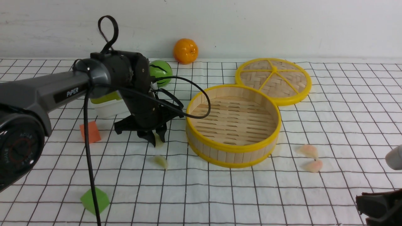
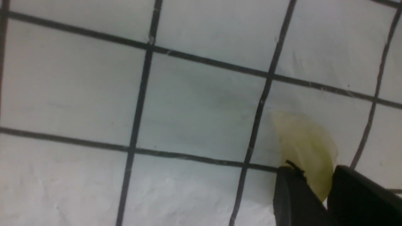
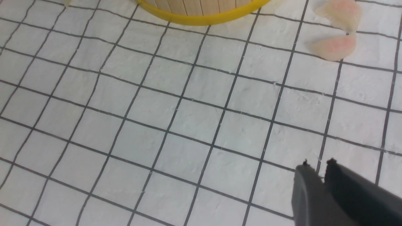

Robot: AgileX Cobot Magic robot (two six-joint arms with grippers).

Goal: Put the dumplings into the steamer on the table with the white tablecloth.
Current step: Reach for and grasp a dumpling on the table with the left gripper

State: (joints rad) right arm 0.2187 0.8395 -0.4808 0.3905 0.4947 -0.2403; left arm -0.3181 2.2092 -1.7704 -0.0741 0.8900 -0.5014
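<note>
My left gripper [image 1: 158, 139] is shut on a pale yellow-green dumpling [image 1: 158, 140], held just left of the steamer [image 1: 232, 124]; in the left wrist view the dumpling [image 2: 306, 150] sits pinched between the black fingertips [image 2: 290, 188] just above the white tablecloth [image 2: 201, 106]. A second yellow-green dumpling [image 1: 161, 162] lies on the cloth in front of it. Two pink dumplings [image 1: 308, 151] [image 1: 313, 165] lie right of the steamer, also in the right wrist view [image 3: 340, 12] [image 3: 333, 47]. My right gripper [image 3: 317, 168] is shut and empty, low at the front right.
The flat woven lid [image 1: 274, 79] lies behind the steamer, touching it. An orange [image 1: 185, 51] and a green ball [image 1: 160, 72] sit at the back. A white box [image 1: 108, 106], an orange cube [image 1: 90, 131] and a green cube [image 1: 94, 200] are on the left.
</note>
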